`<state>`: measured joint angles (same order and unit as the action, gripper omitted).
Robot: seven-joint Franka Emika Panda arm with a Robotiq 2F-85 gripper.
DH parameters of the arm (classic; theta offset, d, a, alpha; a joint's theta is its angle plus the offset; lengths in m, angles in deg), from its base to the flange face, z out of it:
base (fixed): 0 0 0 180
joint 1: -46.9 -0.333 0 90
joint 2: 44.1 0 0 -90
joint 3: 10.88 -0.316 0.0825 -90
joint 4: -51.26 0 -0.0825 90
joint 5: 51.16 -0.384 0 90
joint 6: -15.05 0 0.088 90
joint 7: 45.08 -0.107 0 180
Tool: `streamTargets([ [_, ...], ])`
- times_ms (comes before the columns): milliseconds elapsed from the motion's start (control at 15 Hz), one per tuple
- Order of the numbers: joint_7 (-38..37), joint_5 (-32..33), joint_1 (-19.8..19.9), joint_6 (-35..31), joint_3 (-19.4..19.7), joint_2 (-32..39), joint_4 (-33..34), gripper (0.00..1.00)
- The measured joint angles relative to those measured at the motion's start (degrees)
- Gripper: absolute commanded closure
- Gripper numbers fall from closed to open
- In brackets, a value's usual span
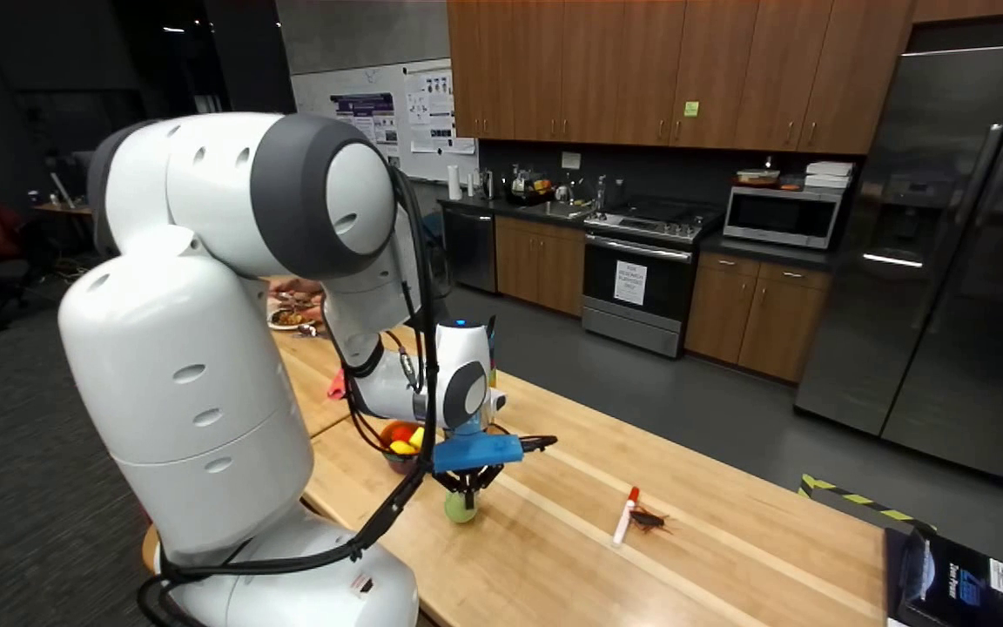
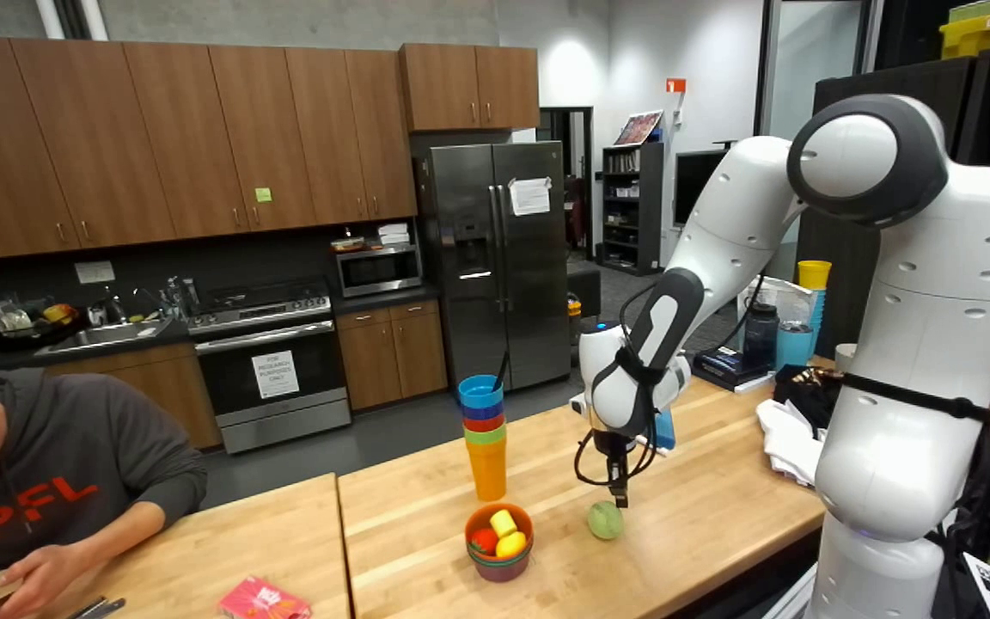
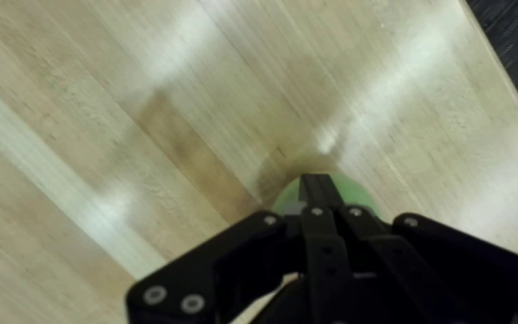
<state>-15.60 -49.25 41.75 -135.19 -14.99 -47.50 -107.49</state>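
Near the bowl (image 2: 499, 569), the green ball (image 2: 604, 522) looks light and apt to roll, best held across its middle; the end effector (image 2: 620, 499) is fully closed, empty.

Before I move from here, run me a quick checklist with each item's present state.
1. Pincer open, should you mean to grasp: not ok, it is shut.
2. Gap between pincer and green ball: cannot tell; the fingertips are right at it, contact unclear.
3. Ball resting on the wooden table: ok.
4. Stacked cups upright: ok.
5. Fruit bowl upright: ok.
6. Person's hand apart from the pincer: ok, beyond the table seam.
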Motion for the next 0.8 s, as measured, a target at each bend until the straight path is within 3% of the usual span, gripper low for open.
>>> streamTargets([
  [400,13.1,-16.7,-9.5,7.9,-3.5,-7.0,0.0,1.00],
  [800,13.9,-19.4,-17.8,13.7,-5.1,-15.6,0.0,1.00],
])
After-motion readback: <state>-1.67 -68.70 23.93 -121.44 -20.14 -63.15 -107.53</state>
